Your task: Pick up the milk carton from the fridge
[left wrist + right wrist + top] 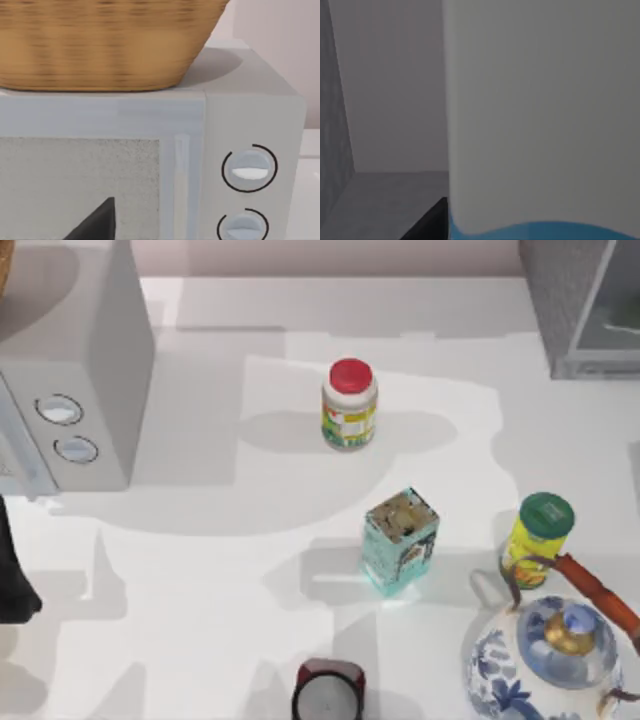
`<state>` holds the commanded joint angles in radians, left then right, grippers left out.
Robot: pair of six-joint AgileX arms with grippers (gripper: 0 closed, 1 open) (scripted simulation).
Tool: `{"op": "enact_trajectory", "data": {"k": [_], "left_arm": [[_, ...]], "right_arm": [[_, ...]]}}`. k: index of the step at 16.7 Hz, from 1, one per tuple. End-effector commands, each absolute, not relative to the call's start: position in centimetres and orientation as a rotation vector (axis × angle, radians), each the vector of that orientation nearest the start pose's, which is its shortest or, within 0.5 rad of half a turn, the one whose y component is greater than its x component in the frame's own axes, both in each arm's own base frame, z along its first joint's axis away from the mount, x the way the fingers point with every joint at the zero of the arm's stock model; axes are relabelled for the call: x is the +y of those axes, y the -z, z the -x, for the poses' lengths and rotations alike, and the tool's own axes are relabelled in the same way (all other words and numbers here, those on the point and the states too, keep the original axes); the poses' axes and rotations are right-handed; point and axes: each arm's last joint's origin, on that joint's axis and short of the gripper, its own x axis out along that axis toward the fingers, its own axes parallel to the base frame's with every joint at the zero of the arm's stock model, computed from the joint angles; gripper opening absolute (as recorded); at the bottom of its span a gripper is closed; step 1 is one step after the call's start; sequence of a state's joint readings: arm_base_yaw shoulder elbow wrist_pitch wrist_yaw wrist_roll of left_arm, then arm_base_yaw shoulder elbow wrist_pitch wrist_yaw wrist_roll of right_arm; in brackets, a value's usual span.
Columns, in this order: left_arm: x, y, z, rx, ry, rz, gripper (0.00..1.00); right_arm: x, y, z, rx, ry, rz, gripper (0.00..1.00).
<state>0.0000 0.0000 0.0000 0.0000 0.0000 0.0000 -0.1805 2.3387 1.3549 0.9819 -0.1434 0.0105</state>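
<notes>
The milk carton (540, 115) stands very close in the right wrist view, its white side tall with a bright blue band along the low edge. A dark part of my right gripper (432, 222) shows right beside the carton, over the fridge's grey inner floor (385, 192). The fridge (580, 310), dark-grey speckled with a pale door panel, is at the table's back right corner in the top view. My left arm (12, 580) is parked at the table's left edge, and a dark part of the left gripper (95, 222) faces the pale-grey box.
A pale-grey box with two dials (70, 370) stands at the back left, a wicker basket (100, 40) on top. On the table are a red-lidded jar (349, 405), a teal box (401, 540), a green-lidded jar (538, 535), a blue-white teapot (550, 650) and a dark red cup (328, 692).
</notes>
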Motion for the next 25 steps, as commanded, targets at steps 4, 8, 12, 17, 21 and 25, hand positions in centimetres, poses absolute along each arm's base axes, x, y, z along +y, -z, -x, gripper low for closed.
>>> {"op": "enact_trajectory", "data": {"k": [4, 8, 12, 17, 21, 25], "left_arm": [[-0.1, -16.0, -10.6, 0.0, 0.0, 0.0, 1.0], [-0.1, -16.0, -10.6, 0.0, 0.0, 0.0, 1.0], [-0.1, -16.0, -10.6, 0.0, 0.0, 0.0, 1.0], [-0.1, -16.0, -10.6, 0.0, 0.0, 0.0, 1.0], [-0.1, -16.0, -10.6, 0.0, 0.0, 0.0, 1.0], [-0.1, -16.0, -10.6, 0.0, 0.0, 0.0, 1.0]], "right_arm": [[-7.9, -11.8, -48.7, 0.004, 0.01, 0.0, 0.47], [-7.9, -11.8, -48.7, 0.004, 0.01, 0.0, 0.17], [-7.9, -11.8, -48.7, 0.004, 0.01, 0.0, 0.0], [-7.9, -11.8, -48.7, 0.004, 0.01, 0.0, 0.0], [-8.0, -12.6, -48.6, 0.0, 0.013, 0.0, 0.0], [-8.0, -16.0, -48.6, 0.008, 0.013, -0.002, 0.0]]}}
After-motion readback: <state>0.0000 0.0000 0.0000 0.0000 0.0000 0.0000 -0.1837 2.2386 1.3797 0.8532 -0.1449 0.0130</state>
